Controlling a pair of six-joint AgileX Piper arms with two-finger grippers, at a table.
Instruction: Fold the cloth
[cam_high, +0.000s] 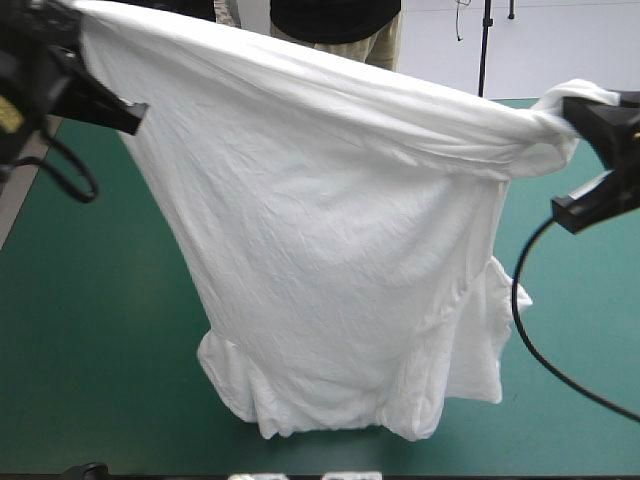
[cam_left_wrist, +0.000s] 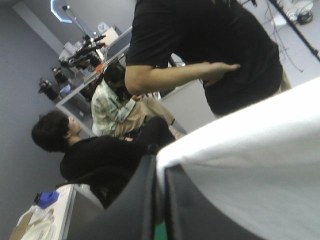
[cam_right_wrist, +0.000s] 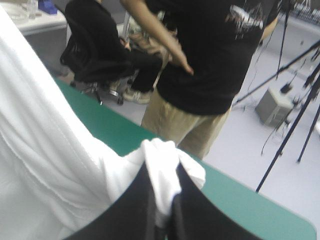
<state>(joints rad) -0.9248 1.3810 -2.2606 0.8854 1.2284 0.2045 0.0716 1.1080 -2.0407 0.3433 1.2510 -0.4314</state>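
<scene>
1. The left gripper (cam_left_wrist: 160, 167) has its black fingers pressed almost together, clamped on an edge of the white T-shirt (cam_high: 330, 250). The sheet passes between the fingers and spreads out ahead of them.
2. In the high view this gripper sits in the upper left corner of the frame, raised well above the table (cam_high: 90, 330).
3. The right gripper (cam_right_wrist: 162, 172) is also clenched on the T-shirt, here on a bunched wad of fabric that bulges out over the fingertips. In the high view it is at the right edge, in the upper part of the frame (a little lower than the left one).
4. The T-shirt is stretched between the two grippers, its top edge running from the upper left corner down to the upper right.
5. Below that edge it hangs as a broad, creased sheet that narrows toward the lower middle of the frame. A short flap juts out low on each side.
6. Its bunched lower end reaches the teal-green cover near the bottom centre; whether it rests there I cannot tell.
7. The cover shows to the left, to the right and below the hanging cloth.
</scene>
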